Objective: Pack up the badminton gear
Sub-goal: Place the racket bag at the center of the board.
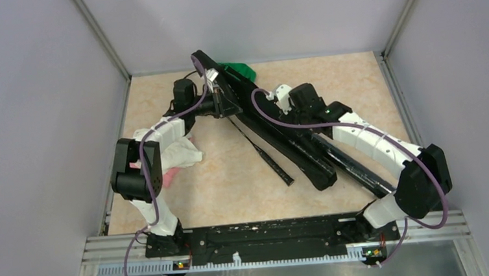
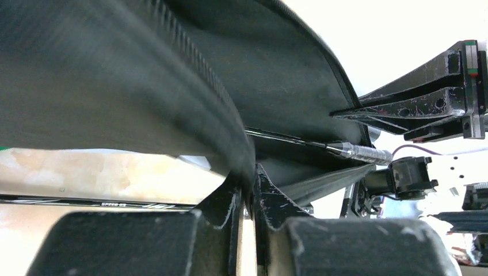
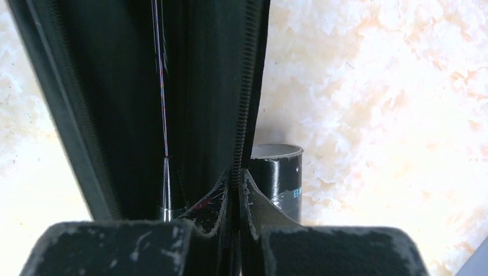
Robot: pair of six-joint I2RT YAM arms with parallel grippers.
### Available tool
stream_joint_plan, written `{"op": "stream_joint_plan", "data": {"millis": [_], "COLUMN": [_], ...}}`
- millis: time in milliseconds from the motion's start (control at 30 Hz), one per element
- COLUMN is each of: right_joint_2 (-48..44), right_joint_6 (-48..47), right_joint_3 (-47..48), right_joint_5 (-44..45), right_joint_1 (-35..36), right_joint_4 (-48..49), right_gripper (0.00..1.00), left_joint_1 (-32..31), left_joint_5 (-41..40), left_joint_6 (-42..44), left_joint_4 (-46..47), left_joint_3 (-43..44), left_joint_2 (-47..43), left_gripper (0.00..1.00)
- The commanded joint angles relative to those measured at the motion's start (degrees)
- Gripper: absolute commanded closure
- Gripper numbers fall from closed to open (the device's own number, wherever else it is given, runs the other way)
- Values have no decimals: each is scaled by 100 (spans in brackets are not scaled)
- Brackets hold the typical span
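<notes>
1. The racket bag (image 1: 302,157) lies diagonally across the table (image 1: 232,191), from far left to near right, its zipped edge parted.
2. Left hand (image 2: 246,198): the fingers are nearly together and pinch a fold of the bag's zipper edge at the bag's far end, holding it raised off the table.
3. Right hand (image 3: 236,192): the fingers are fully closed on the bag's zipper edge, further along its length.
4. One racket shaft (image 3: 164,115) is visible inside the opened bag.
5. A racket handle (image 1: 275,162) rests on the table just beside the bag's left side, pointing toward the near edge.
6. The black tube (image 3: 282,175) lies on the table against the bag's right side, just beside the right hand.
7. A green cloth (image 1: 237,68) shows behind the bag's far end. White and pink cloths (image 1: 178,152) lie near the left arm.
</notes>
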Motion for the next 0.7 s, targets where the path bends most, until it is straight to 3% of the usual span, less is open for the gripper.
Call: {"op": "stream_joint_plan", "data": {"millis": [0, 200, 367, 667], "right_joint_2": [-469, -821, -764, -562], "right_joint_6": [-119, -101, 57, 276], "right_joint_3": [-229, -590, -646, -510], "right_joint_5": [223, -105, -471, -1206], "right_joint_1": [74, 107, 107, -164], "right_joint_4": [535, 826, 804, 837], "right_gripper": [100, 100, 100, 100], "left_joint_1": [-121, -128, -128, -120], "left_joint_5": [-37, 69, 205, 349], "left_joint_6": [310, 403, 602, 1398], "left_joint_4": [-10, -17, -25, -70], "left_joint_3": [221, 261, 208, -448], "left_joint_2": [120, 116, -35, -696], "left_gripper": [85, 72, 57, 12]}}
